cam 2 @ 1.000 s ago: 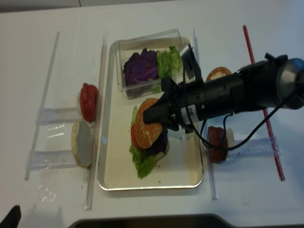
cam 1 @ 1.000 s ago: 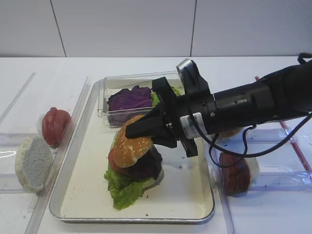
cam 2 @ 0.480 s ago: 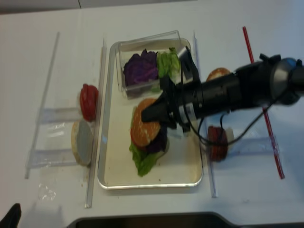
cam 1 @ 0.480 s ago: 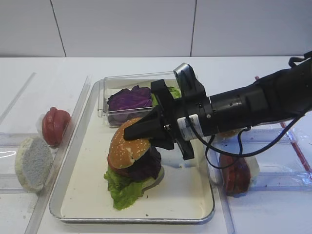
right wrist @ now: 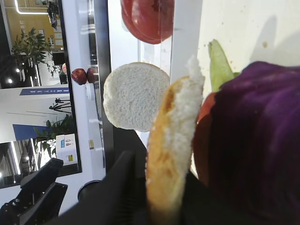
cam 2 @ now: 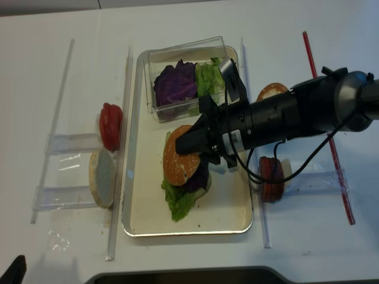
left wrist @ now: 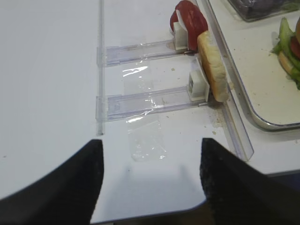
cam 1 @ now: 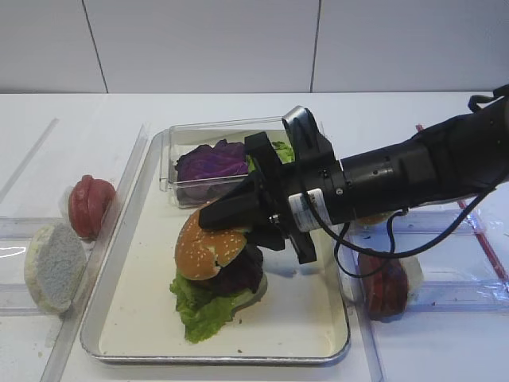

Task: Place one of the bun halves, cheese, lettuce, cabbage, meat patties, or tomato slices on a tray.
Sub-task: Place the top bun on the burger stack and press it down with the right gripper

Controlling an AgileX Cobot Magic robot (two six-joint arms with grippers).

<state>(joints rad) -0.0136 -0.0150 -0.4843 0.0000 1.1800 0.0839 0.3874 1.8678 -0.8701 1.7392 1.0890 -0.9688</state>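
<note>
On the near part of the tray (cam 1: 143, 334), frilly lettuce (cam 1: 199, 306) lies under a small stack: dark purple cabbage (cam 1: 238, 274), a bit of red, and the sesame bun top (cam 1: 208, 243) resting on it, tilted. The right gripper (cam 1: 227, 219) reaches over the stack, and its black jaws stand on both sides of the bun's edge; whether they still press it, I cannot tell. The left gripper (left wrist: 147, 187) hangs spread wide above the bare worktop (left wrist: 47, 70), holding nothing. Further back, a clear box (cam 1: 179, 179) keeps more purple and green leaves.
</note>
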